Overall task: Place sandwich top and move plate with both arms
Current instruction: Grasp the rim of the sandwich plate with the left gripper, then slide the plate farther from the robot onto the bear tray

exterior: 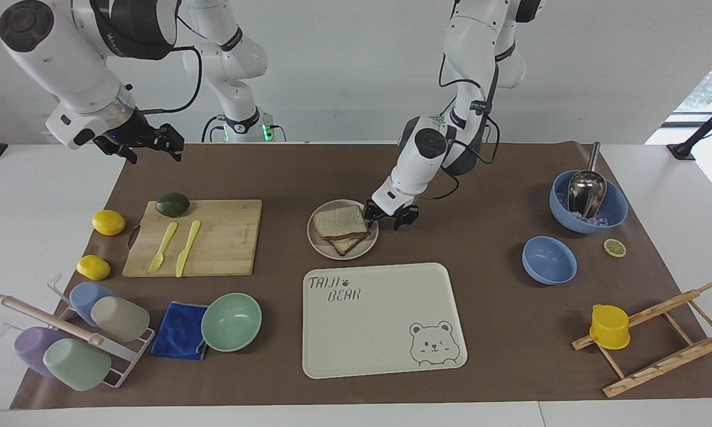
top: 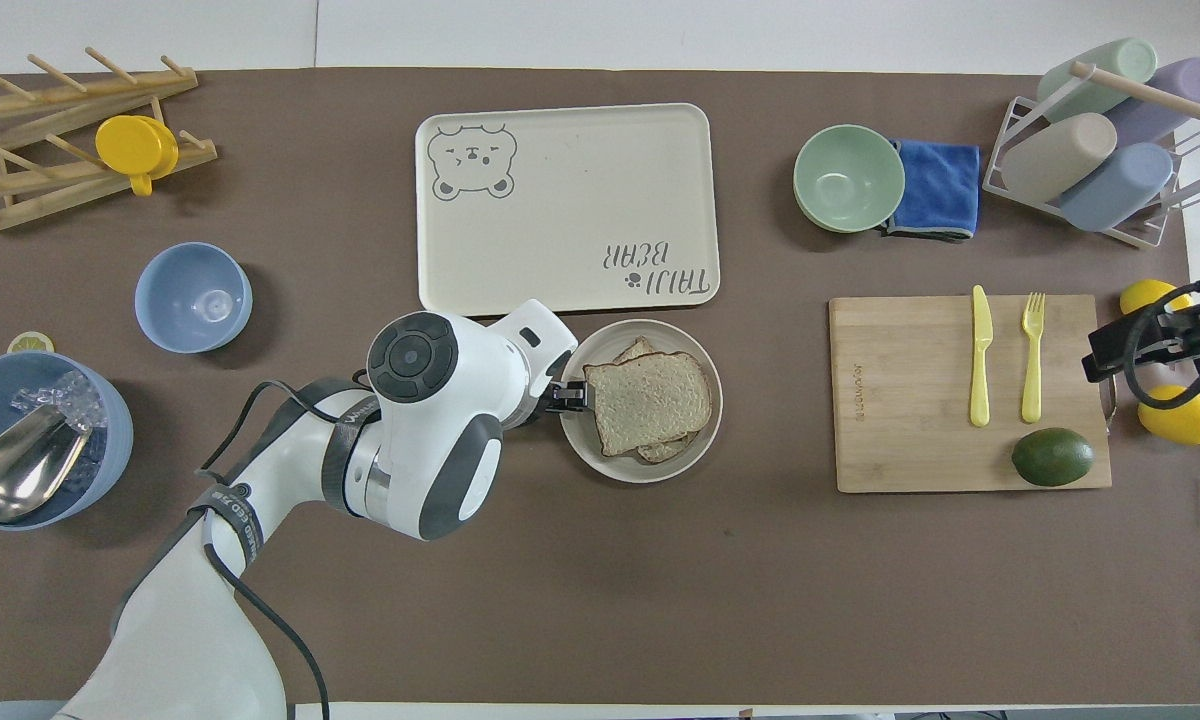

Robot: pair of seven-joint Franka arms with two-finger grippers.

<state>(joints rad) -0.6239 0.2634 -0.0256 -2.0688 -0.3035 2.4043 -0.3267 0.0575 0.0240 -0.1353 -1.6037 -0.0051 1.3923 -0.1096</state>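
One round plate (exterior: pixel 317 239) sits mid-table on the brown mat, just nearer the robots than one cream tray (exterior: pixel 385 320). On the plate lies a stack of bread; the plain sandwich top (exterior: pixel 339 221) is uppermost, with another slice (exterior: pixel 349 244) peeking out beneath it.

Counted around the table: three bowls, one mint-green (exterior: pixel 231 321) and two blue (exterior: pixel 549 260), the larger blue one (exterior: pixel 614 209) holding ice and a metal scoop (exterior: pixel 586 191). Two lemons (exterior: pixel 108 222), one avocado (exterior: pixel 172 204), one lemon slice (exterior: pixel 614 247). One cutting board (exterior: pixel 225 237) carrying one yellow fork (exterior: pixel 164 246) and one yellow knife (exterior: pixel 188 247). One blue cloth (exterior: pixel 179 330). Four cups (exterior: pixel 120 318) on a wire rack. One yellow cup (exterior: pixel 609 326) on a wooden rack (exterior: pixel 664 338).

The left gripper (exterior: pixel 385 216) is low at the plate's rim on the left arm's side. Its fingers straddle the edge there, partly apart; whether they clamp the rim or the bread cannot be told.

The right gripper (exterior: pixel 145 144) hangs in the air over the mat's edge near the board, fingers spread wide, holding nothing.
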